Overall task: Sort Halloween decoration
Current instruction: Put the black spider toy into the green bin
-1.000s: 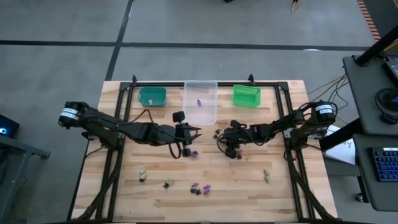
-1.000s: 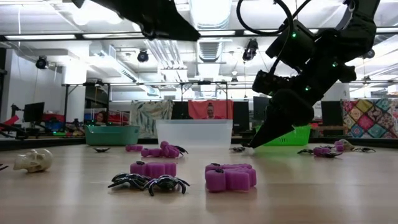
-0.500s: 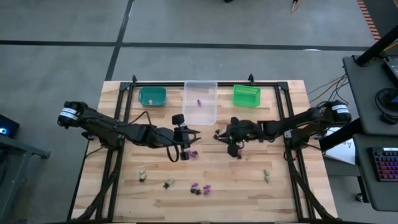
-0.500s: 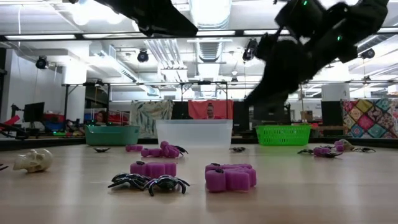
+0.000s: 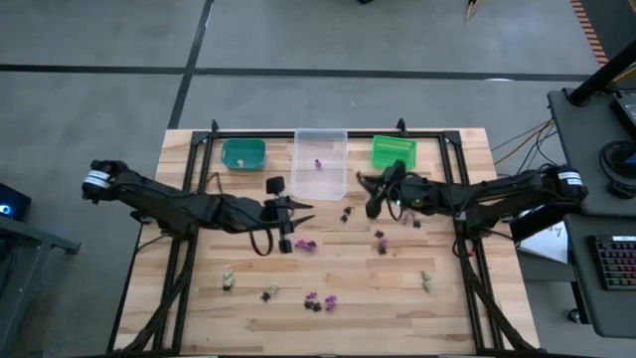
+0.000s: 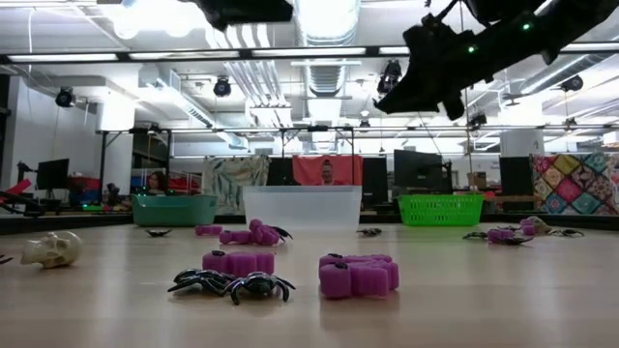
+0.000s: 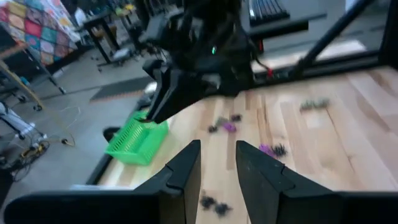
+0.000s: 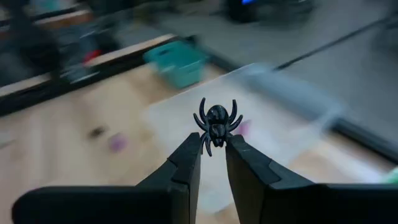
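High view has the wooden worktop (image 5: 397,298) with teal bin (image 5: 243,153), clear bin (image 5: 320,164) and green bin (image 5: 394,152) lined up along the far edge. Right claw (image 8: 213,149) hangs up off the worktop between the clear and green bins, pinching a black spider (image 8: 215,123). Left claw (image 7: 217,160), slightly spread and holding nothing, hovers mid-worktop. Purple, black and beige trinkets (image 5: 320,300) lie scattered nearer the front.
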Motion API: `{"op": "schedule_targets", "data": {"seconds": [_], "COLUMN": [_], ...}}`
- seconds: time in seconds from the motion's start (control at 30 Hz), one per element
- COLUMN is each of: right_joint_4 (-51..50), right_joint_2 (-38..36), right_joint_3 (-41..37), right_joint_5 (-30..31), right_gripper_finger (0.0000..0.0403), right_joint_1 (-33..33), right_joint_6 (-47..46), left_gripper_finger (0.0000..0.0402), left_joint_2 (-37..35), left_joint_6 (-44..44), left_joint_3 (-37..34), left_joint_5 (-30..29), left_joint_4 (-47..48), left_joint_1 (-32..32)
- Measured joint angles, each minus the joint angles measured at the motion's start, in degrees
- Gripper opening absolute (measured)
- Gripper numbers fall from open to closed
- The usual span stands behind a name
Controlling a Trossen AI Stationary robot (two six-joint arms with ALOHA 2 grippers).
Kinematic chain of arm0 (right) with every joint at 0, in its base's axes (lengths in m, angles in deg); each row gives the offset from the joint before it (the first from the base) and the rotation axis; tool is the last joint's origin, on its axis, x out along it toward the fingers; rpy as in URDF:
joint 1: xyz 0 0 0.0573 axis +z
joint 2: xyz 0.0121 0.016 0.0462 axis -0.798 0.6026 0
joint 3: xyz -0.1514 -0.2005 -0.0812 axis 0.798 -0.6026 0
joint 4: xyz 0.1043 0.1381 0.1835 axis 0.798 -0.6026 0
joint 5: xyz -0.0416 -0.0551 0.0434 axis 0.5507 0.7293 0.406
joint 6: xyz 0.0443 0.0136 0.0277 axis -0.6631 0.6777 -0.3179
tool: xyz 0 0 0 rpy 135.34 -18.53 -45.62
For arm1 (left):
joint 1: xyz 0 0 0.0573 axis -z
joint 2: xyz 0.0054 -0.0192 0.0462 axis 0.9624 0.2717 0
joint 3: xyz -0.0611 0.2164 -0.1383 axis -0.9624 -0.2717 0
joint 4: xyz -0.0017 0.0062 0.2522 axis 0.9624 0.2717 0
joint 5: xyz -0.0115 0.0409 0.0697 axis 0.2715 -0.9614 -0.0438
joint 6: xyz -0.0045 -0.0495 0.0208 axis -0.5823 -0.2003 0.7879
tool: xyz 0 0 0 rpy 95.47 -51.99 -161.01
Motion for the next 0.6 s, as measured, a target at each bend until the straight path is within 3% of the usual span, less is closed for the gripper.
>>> {"op": "schedule_targets", "data": {"seconds": [0.17, 0.43, 0.6], "right_joint_4": [-0.6, -12.4, -15.9], "right_joint_2": [0.6, 3.2, 4.9], "right_joint_3": [0.0, 0.0, 0.0], "right_joint_5": [0.8, 0.3, -5.0], "right_gripper_finger": [0.0063, 0.0063, 0.0063], "right_joint_1": [-8.0, -24.3, -28.7], "right_joint_6": [-0.6, -7.1, -9.4], "left_gripper_finger": [0.0084, 0.0084, 0.0084], "left_joint_2": [-5.1, -7.8, -6.1], "left_joint_6": [0.1, -1.6, -1.6], "left_joint_3": [-0.7, -2.2, -2.2], "left_joint_5": [-4.2, -9.1, -9.2], "left_joint_4": [0.4, 0.9, 0.8], "left_joint_1": [0.0, 0.0, 0.0]}}
